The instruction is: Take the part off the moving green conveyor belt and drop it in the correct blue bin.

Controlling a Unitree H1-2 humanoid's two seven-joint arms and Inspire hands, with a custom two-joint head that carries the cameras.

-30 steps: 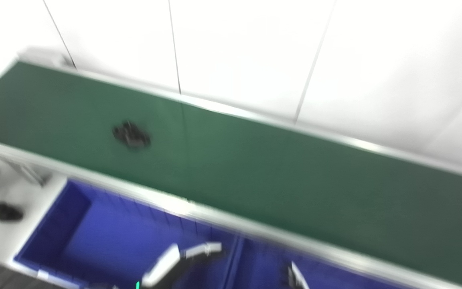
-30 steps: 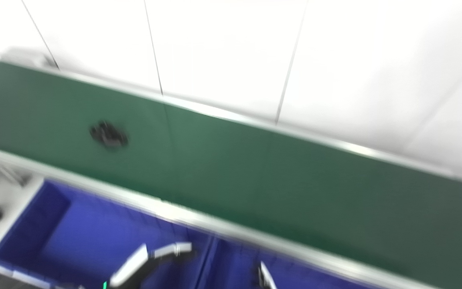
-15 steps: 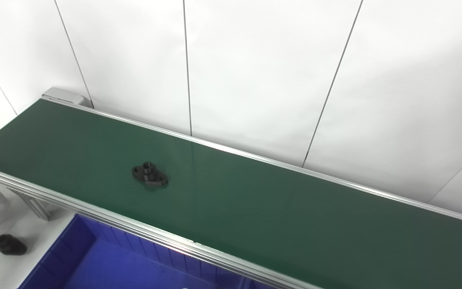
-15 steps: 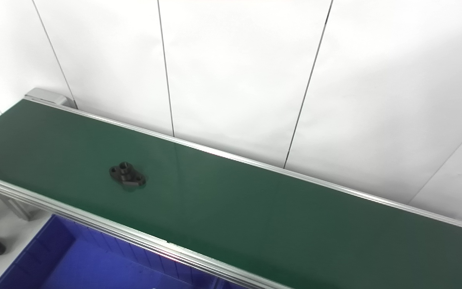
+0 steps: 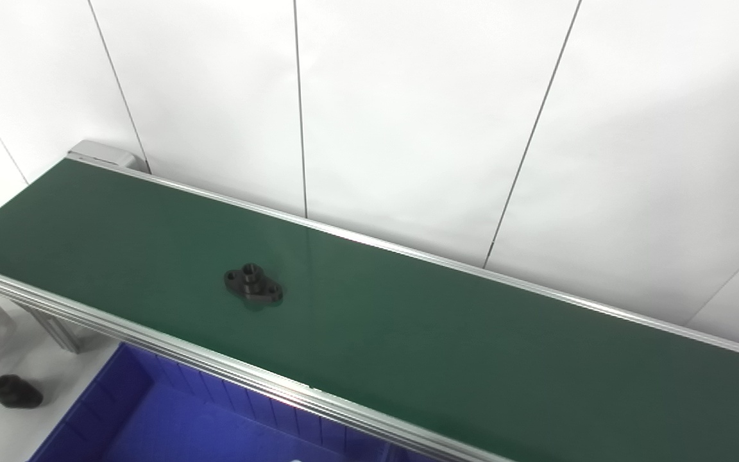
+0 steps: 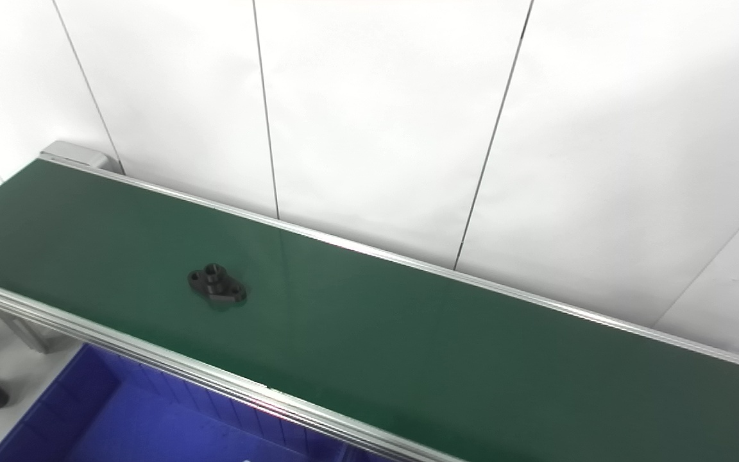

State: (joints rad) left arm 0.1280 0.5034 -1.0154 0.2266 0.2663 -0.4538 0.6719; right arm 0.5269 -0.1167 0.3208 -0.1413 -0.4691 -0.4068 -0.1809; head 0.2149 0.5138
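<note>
The part [image 5: 253,286] lies flat on the green conveyor belt [image 5: 446,333], toward its left stretch, just beyond the blue bin [image 5: 170,423]. It looks stiff, small and light; I'd pinch its raised centre boss or across the flange. Neither of my hands is in view, so I cannot tell their state.

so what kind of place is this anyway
Probably a factory-style sorting station or a lab mock-up of one: a green conveyor belt with aluminium rails carries a black flanged part, a blue bin sits below it, and plain white wall panels stand behind.
</note>
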